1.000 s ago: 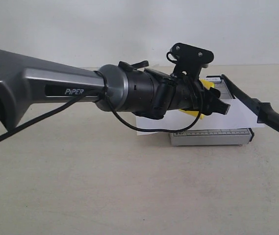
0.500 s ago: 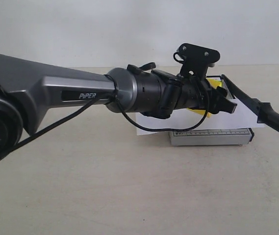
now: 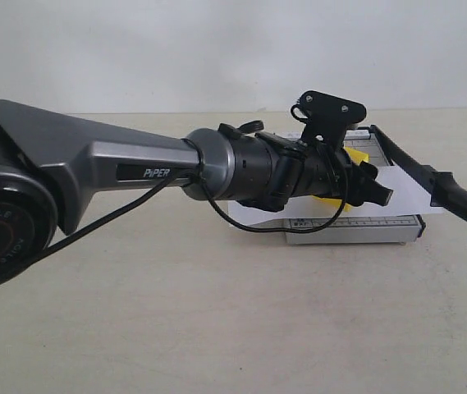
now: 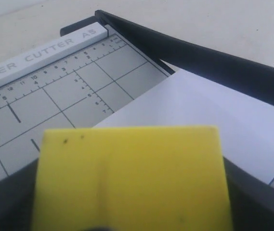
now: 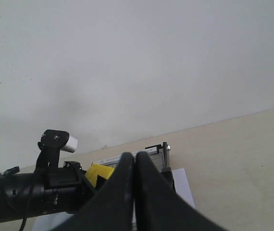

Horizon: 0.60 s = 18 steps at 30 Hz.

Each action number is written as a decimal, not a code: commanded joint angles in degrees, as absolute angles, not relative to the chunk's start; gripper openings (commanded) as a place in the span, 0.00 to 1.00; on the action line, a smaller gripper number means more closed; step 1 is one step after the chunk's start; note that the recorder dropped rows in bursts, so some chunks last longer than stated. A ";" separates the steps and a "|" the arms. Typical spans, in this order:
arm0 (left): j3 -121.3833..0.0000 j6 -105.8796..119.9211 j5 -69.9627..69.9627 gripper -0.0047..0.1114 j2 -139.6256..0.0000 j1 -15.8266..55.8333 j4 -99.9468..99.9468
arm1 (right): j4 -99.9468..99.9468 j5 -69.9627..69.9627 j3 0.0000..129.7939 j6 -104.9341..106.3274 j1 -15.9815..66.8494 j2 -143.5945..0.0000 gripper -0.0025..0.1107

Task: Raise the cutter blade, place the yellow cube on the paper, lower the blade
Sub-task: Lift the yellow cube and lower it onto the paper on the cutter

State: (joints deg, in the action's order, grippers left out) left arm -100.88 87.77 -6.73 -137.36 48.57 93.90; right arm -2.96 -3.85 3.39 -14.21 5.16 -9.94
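Showing one cube (image 4: 127, 178), one paper (image 4: 209, 110), one blade (image 4: 199, 57)

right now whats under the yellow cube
The white paper and grey cutter board show below the yellow cube; the spot straight beneath is covered by the cube.

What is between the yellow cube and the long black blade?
The white paper lies between the yellow cube and the cutter blade, spread over the grey board. The left wrist view shows this best.
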 commanded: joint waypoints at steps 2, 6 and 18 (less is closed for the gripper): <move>-101.32 88.09 -6.11 0.15 -137.28 48.72 93.56 | -2.70 -4.28 3.32 -14.23 5.26 -9.83 0.02; -101.32 88.09 -6.11 0.48 -137.28 48.72 93.56 | -2.70 -4.28 3.32 -14.23 5.26 -9.83 0.02; -101.32 88.09 -5.79 0.53 -137.28 48.72 93.56 | -2.70 -4.28 3.32 -14.23 5.26 -9.83 0.02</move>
